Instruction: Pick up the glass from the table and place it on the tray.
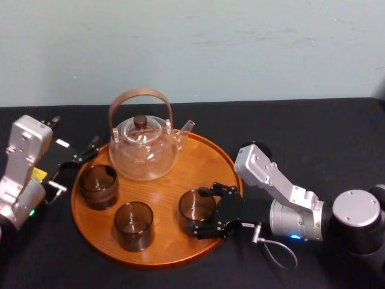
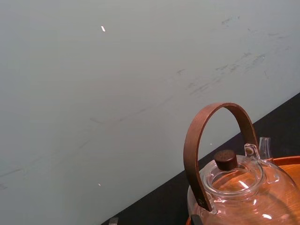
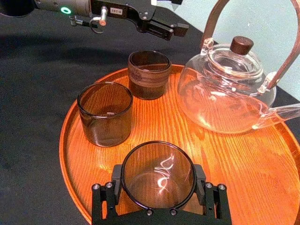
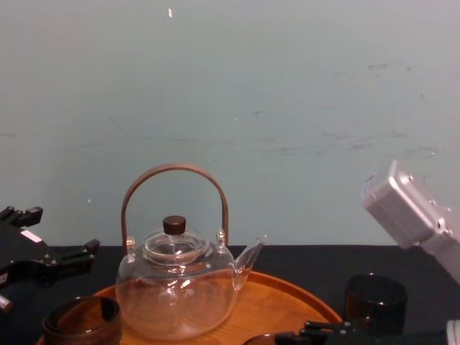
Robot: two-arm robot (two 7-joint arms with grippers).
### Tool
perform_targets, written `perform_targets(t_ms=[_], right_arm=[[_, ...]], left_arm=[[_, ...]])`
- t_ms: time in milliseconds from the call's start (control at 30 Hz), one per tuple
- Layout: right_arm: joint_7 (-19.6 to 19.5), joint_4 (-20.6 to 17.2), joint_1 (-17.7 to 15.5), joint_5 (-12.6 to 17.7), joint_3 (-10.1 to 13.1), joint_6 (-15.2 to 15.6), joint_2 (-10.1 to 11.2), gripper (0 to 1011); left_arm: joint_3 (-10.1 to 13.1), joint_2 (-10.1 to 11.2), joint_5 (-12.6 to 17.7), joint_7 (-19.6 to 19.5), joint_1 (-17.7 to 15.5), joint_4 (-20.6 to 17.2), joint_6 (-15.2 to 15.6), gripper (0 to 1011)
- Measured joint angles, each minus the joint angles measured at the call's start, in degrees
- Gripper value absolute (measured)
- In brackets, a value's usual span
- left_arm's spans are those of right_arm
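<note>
A smoky brown glass (image 1: pixel 195 208) stands upright on the round wooden tray (image 1: pixel 201 159), near the tray's right edge. My right gripper (image 1: pixel 207 211) reaches in from the right and is shut on this glass. In the right wrist view a black finger presses each side of the glass (image 3: pixel 158 176), which rests on the tray (image 3: pixel 229 159). My left gripper (image 1: pixel 75 168) hangs open and empty just off the tray's left rim, and it also shows in the right wrist view (image 3: pixel 161 28). The black table (image 1: pixel 307 129) lies all around.
Two more brown glasses (image 1: pixel 98 185) (image 1: pixel 133 224) stand on the tray's left and front. A clear glass teapot (image 1: pixel 143 147) with a brown hoop handle sits at the tray's back, its spout pointing right. A pale wall runs behind the table.
</note>
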Motion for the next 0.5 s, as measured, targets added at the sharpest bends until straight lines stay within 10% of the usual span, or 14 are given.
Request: perform_targets(t_ms=[500], right_arm=[[0.1,0.0,0.0,0.1,0.0,0.2,0.0,1002]], left_arm=[[0.0,0.0,0.0,0.0,0.0,0.0,0.0,1001]])
